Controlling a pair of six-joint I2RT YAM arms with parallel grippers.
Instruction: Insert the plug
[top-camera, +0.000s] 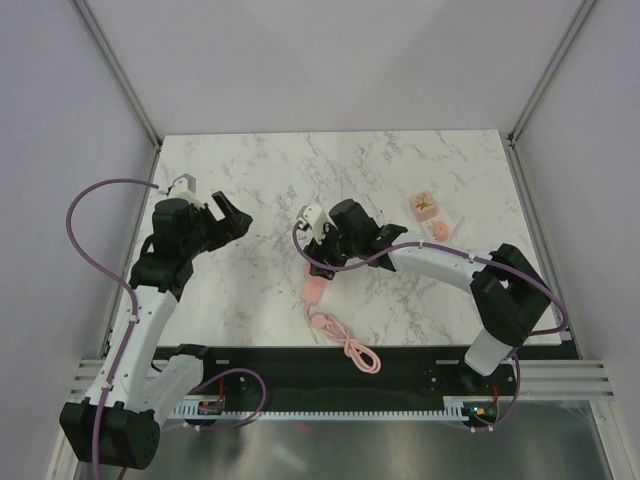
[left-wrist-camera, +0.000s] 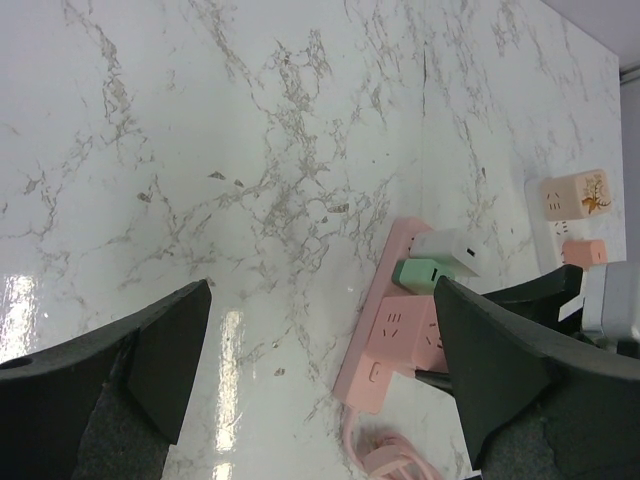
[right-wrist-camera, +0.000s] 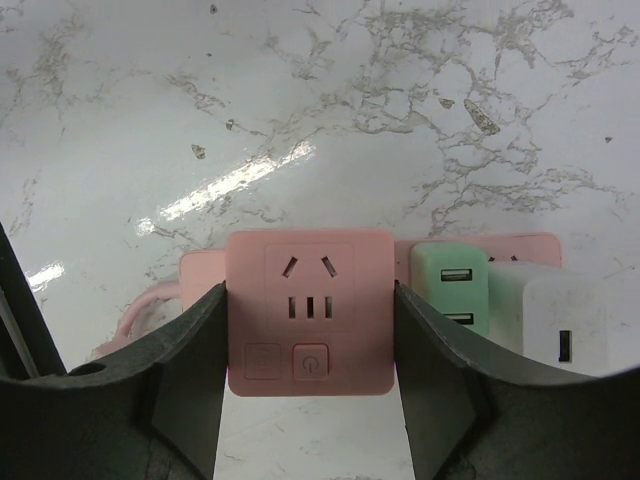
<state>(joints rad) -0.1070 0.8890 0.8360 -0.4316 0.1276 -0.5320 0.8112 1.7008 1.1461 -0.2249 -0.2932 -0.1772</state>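
A pink power strip (top-camera: 313, 290) lies mid-table, its cable (top-camera: 345, 345) coiled toward the near edge. My right gripper (right-wrist-camera: 310, 300) is shut on a square pink adapter plug (right-wrist-camera: 310, 345), with a finger against each side. It holds the adapter on the strip (right-wrist-camera: 200, 270) at its cable end. I cannot tell how deep the adapter sits. A green plug (right-wrist-camera: 450, 285) and a white plug (right-wrist-camera: 545, 310) sit in the strip beside it. My left gripper (left-wrist-camera: 320, 300) is open and empty above bare marble, left of the strip (left-wrist-camera: 375, 375).
A peach cube adapter (top-camera: 425, 204) and a small pink plug (top-camera: 440, 230) lie on a white pad at the right. They also show in the left wrist view, the cube (left-wrist-camera: 575, 195) above the small plug (left-wrist-camera: 582, 250). Grey walls enclose the table.
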